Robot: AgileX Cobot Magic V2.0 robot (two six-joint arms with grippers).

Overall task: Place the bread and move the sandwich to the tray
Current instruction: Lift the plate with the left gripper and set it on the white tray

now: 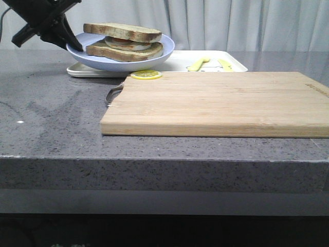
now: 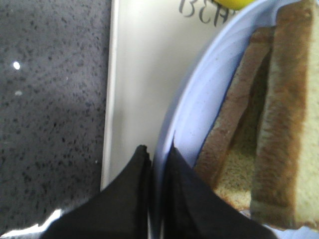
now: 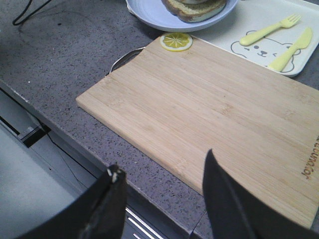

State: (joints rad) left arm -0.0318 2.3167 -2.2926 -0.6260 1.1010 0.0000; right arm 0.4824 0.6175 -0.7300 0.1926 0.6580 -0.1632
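My left gripper (image 1: 77,43) pinches the blue plate (image 1: 154,59) rim, upper left | sandwich (image 1: 124,41) on plate above tray (image 1: 177,60) | my right gripper (image 3: 162,199) gapes empty over the counter (image 1: 51,113) edge.

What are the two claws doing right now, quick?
Left gripper: fingers closed on the rim of the blue plate carrying the sandwich.
Right gripper: fingers open, holding nothing, above the cutting board.
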